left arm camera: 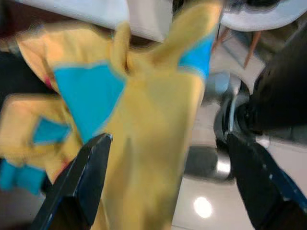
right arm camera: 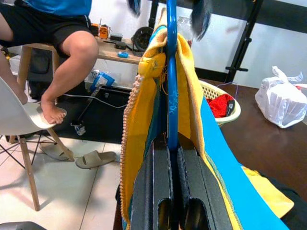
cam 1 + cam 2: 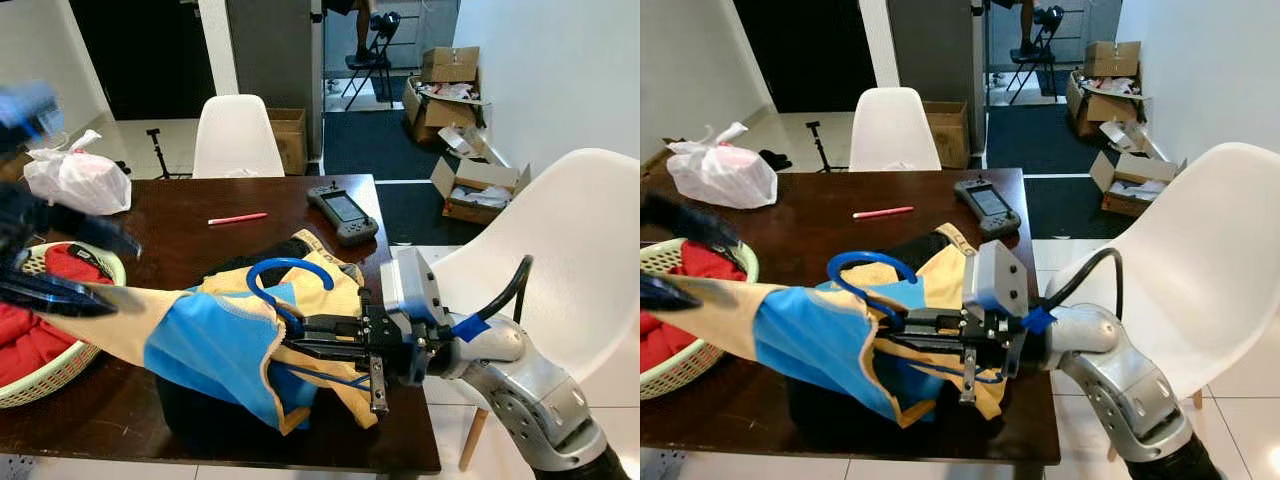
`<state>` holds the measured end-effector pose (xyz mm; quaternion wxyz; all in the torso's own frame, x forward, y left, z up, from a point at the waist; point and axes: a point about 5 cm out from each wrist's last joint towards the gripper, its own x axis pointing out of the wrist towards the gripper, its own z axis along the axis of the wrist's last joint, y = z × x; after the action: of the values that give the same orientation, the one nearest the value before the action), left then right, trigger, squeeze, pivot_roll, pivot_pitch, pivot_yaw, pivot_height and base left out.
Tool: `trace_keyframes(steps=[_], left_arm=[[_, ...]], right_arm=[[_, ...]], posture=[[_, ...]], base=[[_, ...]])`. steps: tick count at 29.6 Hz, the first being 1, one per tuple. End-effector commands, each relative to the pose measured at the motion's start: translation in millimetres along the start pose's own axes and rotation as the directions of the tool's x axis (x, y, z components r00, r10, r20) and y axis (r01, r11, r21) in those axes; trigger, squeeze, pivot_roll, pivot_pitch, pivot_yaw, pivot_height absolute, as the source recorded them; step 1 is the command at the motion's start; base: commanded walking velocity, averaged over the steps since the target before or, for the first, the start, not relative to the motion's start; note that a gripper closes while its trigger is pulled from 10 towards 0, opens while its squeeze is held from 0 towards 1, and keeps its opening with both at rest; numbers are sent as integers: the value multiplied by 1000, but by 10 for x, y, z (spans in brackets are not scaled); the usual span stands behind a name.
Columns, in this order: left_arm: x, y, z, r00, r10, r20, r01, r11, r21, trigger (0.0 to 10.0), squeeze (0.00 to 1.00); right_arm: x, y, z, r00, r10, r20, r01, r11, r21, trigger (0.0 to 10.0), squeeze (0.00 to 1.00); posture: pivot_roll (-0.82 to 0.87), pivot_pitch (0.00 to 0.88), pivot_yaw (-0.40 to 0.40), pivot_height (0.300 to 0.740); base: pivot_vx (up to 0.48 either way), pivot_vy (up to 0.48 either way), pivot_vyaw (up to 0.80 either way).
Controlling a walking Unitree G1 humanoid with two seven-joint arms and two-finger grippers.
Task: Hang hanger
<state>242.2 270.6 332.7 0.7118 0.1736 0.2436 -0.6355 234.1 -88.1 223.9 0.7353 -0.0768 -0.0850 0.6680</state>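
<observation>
Landmark: a dark brown table (image 3: pixel 200 200) was in front of the robot, and every place below is given against it.
Right gripper: the right gripper (image 3: pixel 902 327) reached in over the table's near right corner, its two black fingers (image 2: pixel 165 191) pressed tight together on the blue hanger (image 3: pixel 283 274).
Hanger: it was held above the table's near edge, its hook curving up over the garment.
Garment: a yellow and blue garment (image 3: pixel 215 345) hung on the hanger and stretched across the table's near edge toward its left end.
Left gripper: the left gripper (image 1: pixel 168 184) was at the table's near left end, blurred; its fingers (image 1: pixel 79 184) stood wide apart with the yellow cloth lying between them, gripping nothing.
Basket: a pale basket (image 3: pixel 50 375) with red cloth inside sat on the table's near left corner.
Bag: a white plastic bag (image 3: pixel 722 172) lay at the table's far left.
Pen: a red pen (image 3: pixel 237 217) lay near the table's middle.
Controller: a grey handheld controller (image 3: pixel 343 213) sat by the table's far right edge.
Chairs: one white chair (image 3: pixel 236 135) stood beyond the table's far edge, another white chair (image 3: pixel 1200 260) beside its right side.
Person: in the right wrist view, a seated person's bare legs (image 2: pixel 67 62) showed past the table.
</observation>
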Motion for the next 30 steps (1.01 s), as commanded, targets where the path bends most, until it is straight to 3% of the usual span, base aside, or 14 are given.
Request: trace_keyframes(steps=[1, 17, 20, 22, 30], left_arm=[[-14, -32, -62, 998, -7, -56, 5, 1000, -21, 0, 0], [-7, -28, -183, 992, -3, -122, -1, 999, -35, 0, 0], [-37, -3, -205, 988, 24, -152, -27, 999, -18, 0, 0], [-112, 59, -221, 976, 88, -200, -82, 996, 34, 0, 0], [-180, 91, -182, 970, 137, -201, -121, 989, 87, 0, 0]], right_arm=[[13, 0, 55, 1000, 6, 21, -5, 1000, -14, 10000, 0], [14, -29, 80, 999, -9, 34, 10, 1000, -20, 10000, 0], [15, -34, 82, 999, -13, 36, 14, 1000, -21, 10000, 0], [19, -48, 85, 999, -24, 41, 25, 999, -22, 10000, 0], [27, -71, 80, 997, -51, 58, 52, 999, -14, 10000, 0]], posture=[[138, 1, 81, 740], [137, 0, 81, 740], [138, 0, 80, 740], [138, 0, 79, 740], [138, 0, 79, 740]], base=[[0, 0, 0], [0, 0, 0], [0, 0, 0], [0, 0, 0], [0, 0, 0]])
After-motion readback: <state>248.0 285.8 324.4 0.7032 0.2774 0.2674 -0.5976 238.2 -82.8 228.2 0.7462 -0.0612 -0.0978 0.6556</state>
